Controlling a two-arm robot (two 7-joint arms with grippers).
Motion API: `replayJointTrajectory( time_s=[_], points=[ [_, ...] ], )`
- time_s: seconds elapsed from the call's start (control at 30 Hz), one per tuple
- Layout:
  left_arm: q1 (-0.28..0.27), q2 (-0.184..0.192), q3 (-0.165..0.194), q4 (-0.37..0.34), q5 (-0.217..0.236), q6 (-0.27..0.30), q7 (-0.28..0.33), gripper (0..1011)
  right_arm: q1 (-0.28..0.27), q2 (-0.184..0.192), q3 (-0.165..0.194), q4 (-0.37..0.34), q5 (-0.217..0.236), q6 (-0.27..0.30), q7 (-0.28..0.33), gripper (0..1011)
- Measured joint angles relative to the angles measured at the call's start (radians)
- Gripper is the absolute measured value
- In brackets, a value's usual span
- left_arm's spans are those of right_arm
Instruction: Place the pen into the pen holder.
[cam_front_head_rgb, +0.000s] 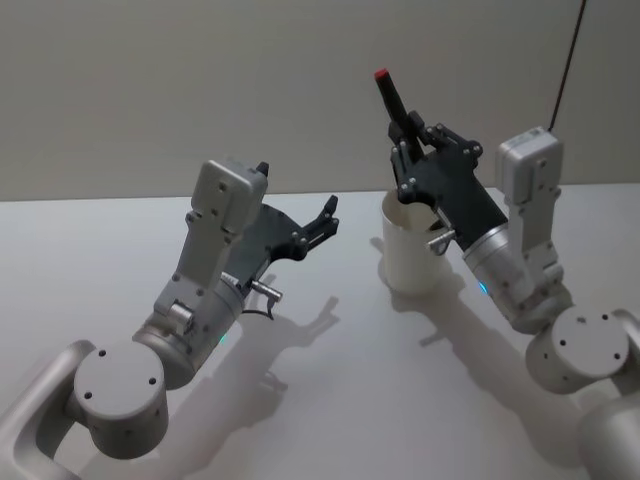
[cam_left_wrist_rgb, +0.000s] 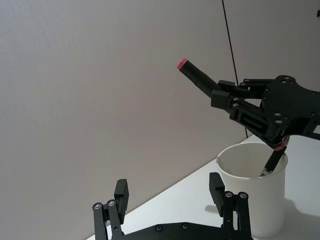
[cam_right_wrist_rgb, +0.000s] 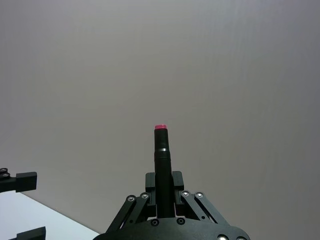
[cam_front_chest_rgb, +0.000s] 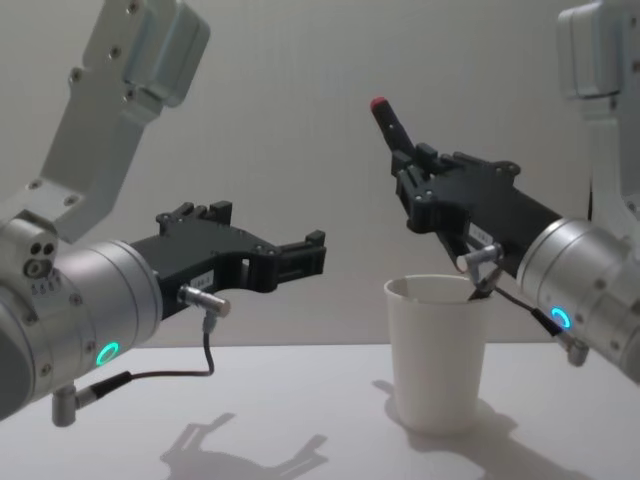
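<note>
The white table (cam_front_head_rgb: 330, 400) has lots of bare room around the pen holder (cam_front_head_rgb: 412, 250), a white paper cup standing upright toward the table's far edge, near the grey wall (cam_front_head_rgb: 200, 80). The right gripper (cam_front_head_rgb: 408, 140) hangs just above the cup and its fingers are closed tight on the pen (cam_front_head_rgb: 390, 100). The pen is black with a red top and it tilts, red end up. Its low end dips inside the cup's rim. The left gripper (cam_front_head_rgb: 328, 215) floats in the air to the left of the cup, not touching it, with its fingers spread wide and nothing in them
</note>
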Motion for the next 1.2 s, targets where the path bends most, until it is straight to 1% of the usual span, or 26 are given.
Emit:
replayJointTrajectory(
  time_s=[0.5, 0.7, 0.97, 1.1, 1.13, 1.2],
  points=[
    [0.000, 0.000, 0.000, 0.000, 0.000, 0.000, 0.000, 1001, 0.055, -0.019, -0.005, 0.122, -0.026, -0.064, -0.020, 185],
    [0.000, 0.000, 0.000, 0.000, 0.000, 0.000, 0.000, 1001, 0.069, -0.023, -0.007, 0.156, -0.035, -0.078, -0.028, 185],
    [0.000, 0.000, 0.000, 0.000, 0.000, 0.000, 0.000, 1001, 0.078, -0.026, -0.008, 0.180, -0.040, -0.086, -0.034, 198],
    [0.000, 0.000, 0.000, 0.000, 0.000, 0.000, 0.000, 1001, 0.082, -0.027, -0.009, 0.190, -0.042, -0.090, -0.036, 314],
    [0.000, 0.000, 0.000, 0.000, 0.000, 0.000, 0.000, 1001, 0.083, -0.028, -0.009, 0.193, -0.042, -0.090, -0.036, 371],
    [0.000, 0.000, 0.000, 0.000, 0.000, 0.000, 0.000, 1001, 0.084, -0.028, -0.009, 0.195, -0.043, -0.091, -0.037, 413]
  ],
)
